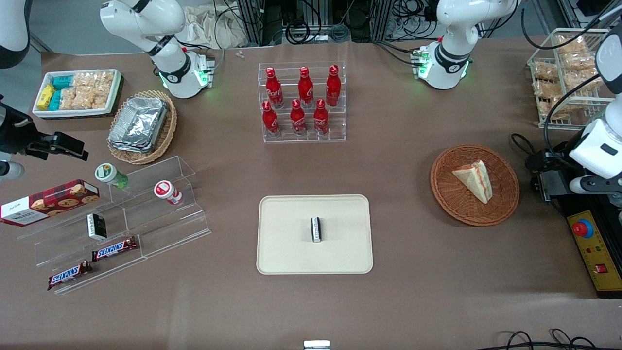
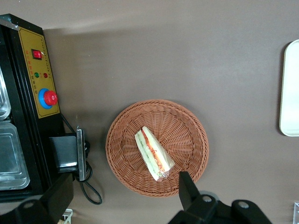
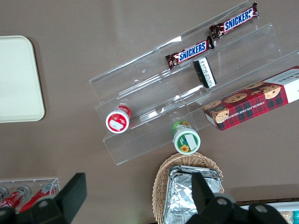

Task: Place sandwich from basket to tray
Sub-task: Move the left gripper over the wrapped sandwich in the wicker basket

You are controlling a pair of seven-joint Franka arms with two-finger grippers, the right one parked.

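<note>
A: Okay, gripper (image 2: 124, 193) hung high above the basket (image 2: 187, 126), fingers spread wide, empty.
B: Sandwich (image 2: 154, 154)?
A: Lay flat in the basket, pale wedge, red-green filling along the cut edge. Best to drop straight down, pinch across the bread faces, then carry it to the tray (image 1: 291, 243).

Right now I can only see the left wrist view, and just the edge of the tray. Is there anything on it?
Observer: Yes. From the front, a small black-and-white packet lies in the middle of the tray.
Operator: Is there room for the sandwich?
Observer: It seems so. Bare tray shows all around the packet.
Operator: Where's my gripper?
Observer: The gripper hangs open. From the front it shows beside the basket, toward the working arm's end of the table.
</note>
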